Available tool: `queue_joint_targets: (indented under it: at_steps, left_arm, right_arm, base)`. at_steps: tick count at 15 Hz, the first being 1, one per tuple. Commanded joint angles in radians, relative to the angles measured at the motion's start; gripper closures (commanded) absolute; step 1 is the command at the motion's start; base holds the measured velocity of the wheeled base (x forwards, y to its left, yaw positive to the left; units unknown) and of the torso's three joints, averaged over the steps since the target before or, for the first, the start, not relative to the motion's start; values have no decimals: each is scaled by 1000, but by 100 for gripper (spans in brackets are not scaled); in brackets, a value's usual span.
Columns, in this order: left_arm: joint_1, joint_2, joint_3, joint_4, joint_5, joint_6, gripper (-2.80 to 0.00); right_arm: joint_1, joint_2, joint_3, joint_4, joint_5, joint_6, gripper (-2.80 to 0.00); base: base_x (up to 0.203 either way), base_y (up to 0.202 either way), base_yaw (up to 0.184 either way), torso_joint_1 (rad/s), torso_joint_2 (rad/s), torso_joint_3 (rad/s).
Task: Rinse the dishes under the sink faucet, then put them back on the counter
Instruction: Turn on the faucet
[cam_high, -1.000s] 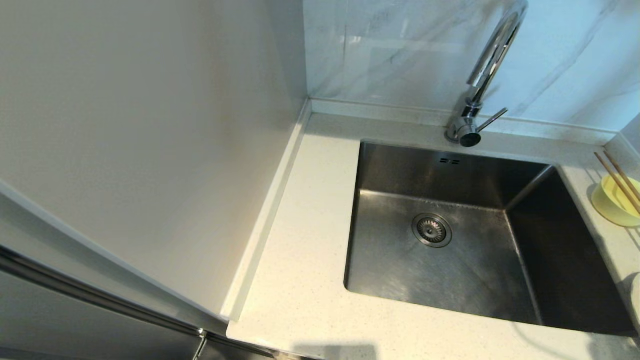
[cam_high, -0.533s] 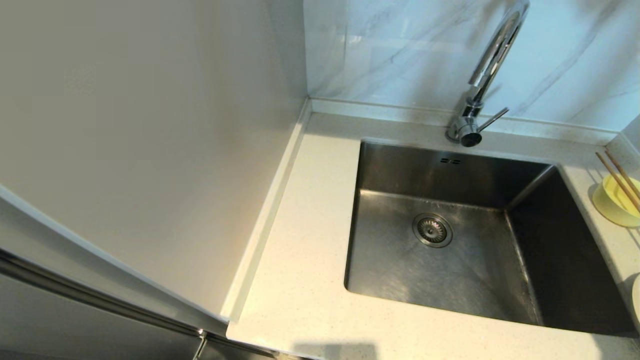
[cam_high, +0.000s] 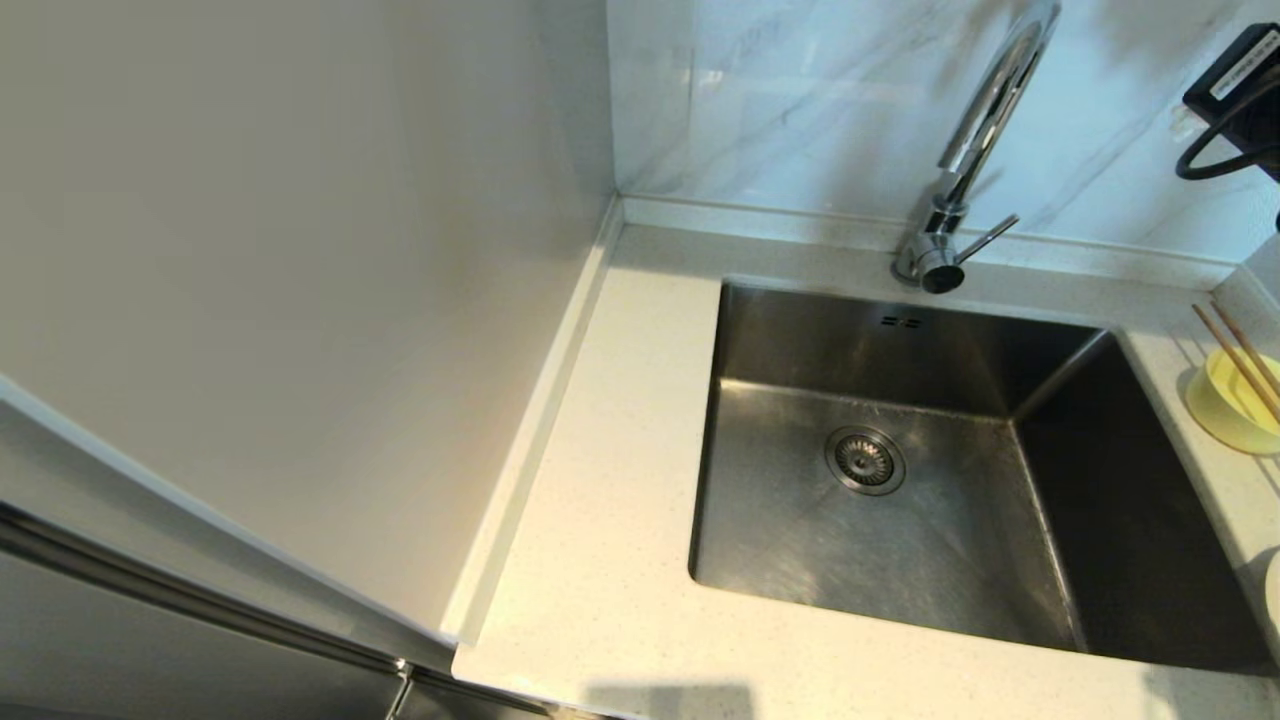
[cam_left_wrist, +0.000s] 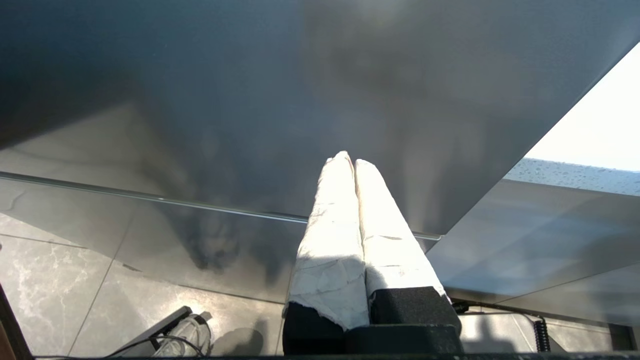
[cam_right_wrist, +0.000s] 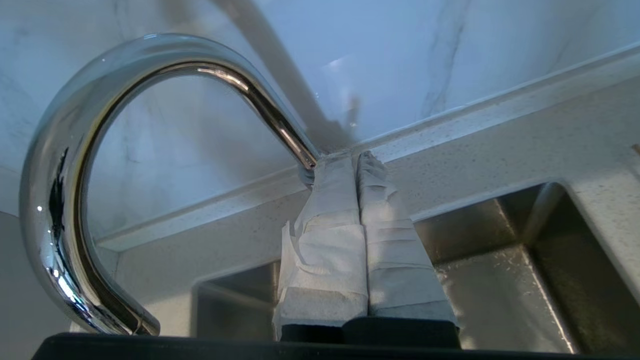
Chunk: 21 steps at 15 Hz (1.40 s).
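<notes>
Head view: we see sink (cam_high: 900, 480) basin bare, drain strainer (cam_high: 864, 461) at centre. Chrome gooseneck faucet (cam_high: 975, 150) rises from back edge of counter (cam_high: 600, 560), side lever (cam_high: 985, 240) angled right. Pale yellow bowl (cam_high: 1235, 405) sits on counter right of sink, at frame edge, wooden chopsticks (cam_high: 1240, 360) lying across it. White dish (cam_high: 1272, 595) barely shows nearer us. Wide counter strip left of sink.

Right gripper (cam_right_wrist: 356, 162) near faucet arch, taped fingers pressed together, holding nothing.

Left gripper (cam_left_wrist: 350, 162) down by cabinet front (cam_left_wrist: 250, 100), fingers together, holding nothing.
</notes>
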Motion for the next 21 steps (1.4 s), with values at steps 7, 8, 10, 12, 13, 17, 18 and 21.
queue_joint_targets:
  at_steps: [7,8,10,12,13,17,18,21]
  left_arm:
    - [0,0,0,0,0,0,0]
    - [0,0,0,0,0,0,0]
    - [0,0,0,0,0,0,0]
    - [0,0,0,0,0,0,0]
    - [0,0,0,0,0,0,0]
    - [0,0,0,0,0,0,0]
    - [0,0,0,0,0,0,0]
    - [0,0,0,0,0,0,0]
  right_arm:
    - [19,143,-118,0,30,0,0]
    - [19,162,-124,-1,31,0,0]
    - [20,186,-128,-1,39,0,0]
    - [35,209,-131,-1,41,0,0]
    - [39,227,-140,-1,41,-2,0]
    - [43,338,-251,-1,29,-25,0]
    - [43,359,-277,-1,15,-26,0]
    - [42,395,-305,-1,0,-29,0]
  base:
    - [0,0,0,0,0,0]
    - [0,0,0,0,0,0]
    - [0,0,0,0,0,0]
    - [0,0,0,0,0,0]
    - [0,0,0,0,0,0]
    - [0,0,0,0,0,0]
    - [0,0,0,0,0,0]
    - [0,0,0,0,0,0]
